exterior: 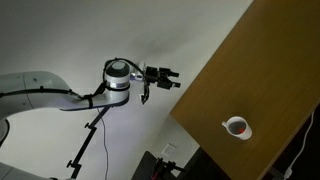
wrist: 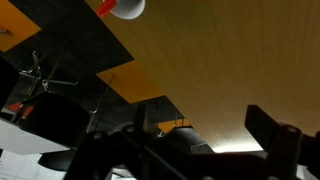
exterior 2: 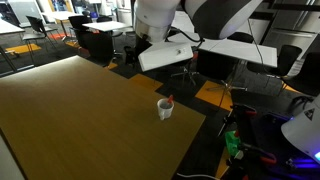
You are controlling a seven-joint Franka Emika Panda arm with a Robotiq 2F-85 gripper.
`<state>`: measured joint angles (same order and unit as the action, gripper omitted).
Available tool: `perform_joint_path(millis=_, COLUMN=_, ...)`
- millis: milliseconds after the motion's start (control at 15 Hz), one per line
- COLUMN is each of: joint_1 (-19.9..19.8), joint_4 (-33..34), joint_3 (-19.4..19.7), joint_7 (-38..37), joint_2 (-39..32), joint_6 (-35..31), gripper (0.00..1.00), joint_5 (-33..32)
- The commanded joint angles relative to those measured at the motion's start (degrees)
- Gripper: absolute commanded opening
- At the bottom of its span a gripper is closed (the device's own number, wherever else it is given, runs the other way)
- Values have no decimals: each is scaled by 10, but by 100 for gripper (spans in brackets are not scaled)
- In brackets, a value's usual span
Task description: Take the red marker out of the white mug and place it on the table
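So the white mug [exterior 2: 165, 108] sits on the brown wooden surface [exterior 2: 80, 125], pretty close to its edge. The red marker [exterior 2: 169, 99] is inside the mug, with just its red tip poking up over the rim. The gripper [exterior: 172, 78] hangs well away from the mug, out past the edge of the surface and not over it at all. Its fingers [wrist: 272, 132] are spread apart with nothing between them. In the wrist view the mug is right at the top edge of the picture, cut off, with the red tip sticking out at its side. Beyond the mug there's dark floor with orange patches [wrist: 135, 85].
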<state>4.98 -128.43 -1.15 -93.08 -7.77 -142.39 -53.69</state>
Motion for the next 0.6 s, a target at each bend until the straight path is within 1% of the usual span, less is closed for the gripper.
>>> perform_joint_path(millis=0, joint_1=5, joint_4=8, joint_3=1, joint_7=-29, joint_2=-3, joint_6=26, gripper=100, joint_5=-7)
perform_joint_path(millis=333, joint_1=27, joint_4=32, joint_3=-6, joint_7=-193, joint_2=-28, joint_6=152, gripper=100, joint_5=-6)
perform_joint_path(millis=533, joint_1=41, joint_4=49, joint_3=-15, joint_7=-274, joint_2=-52, joint_6=232, gripper=100, joint_5=6)
